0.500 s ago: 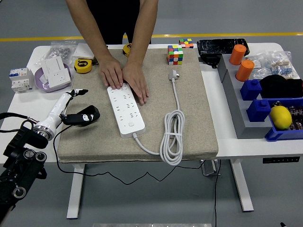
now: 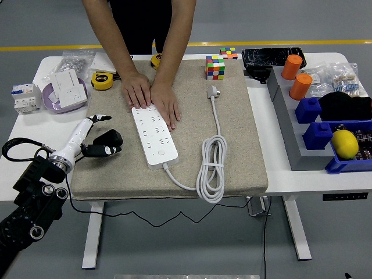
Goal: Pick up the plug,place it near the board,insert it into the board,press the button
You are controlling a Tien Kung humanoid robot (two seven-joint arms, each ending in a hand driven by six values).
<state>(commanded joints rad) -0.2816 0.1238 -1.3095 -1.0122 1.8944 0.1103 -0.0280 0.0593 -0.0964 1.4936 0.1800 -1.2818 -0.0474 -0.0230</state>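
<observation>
Your left hand hovers with fingers released over the black plug lying unpicked on the mat beside the power strip, so grasping, insertion and button press all remain.

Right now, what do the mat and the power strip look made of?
Mat: beige woven fabric or felt, matte, by its fibrous, speckled surface and soft edges. Power strip: white hard plastic, smooth and slightly glossy, with moulded sockets.
</observation>
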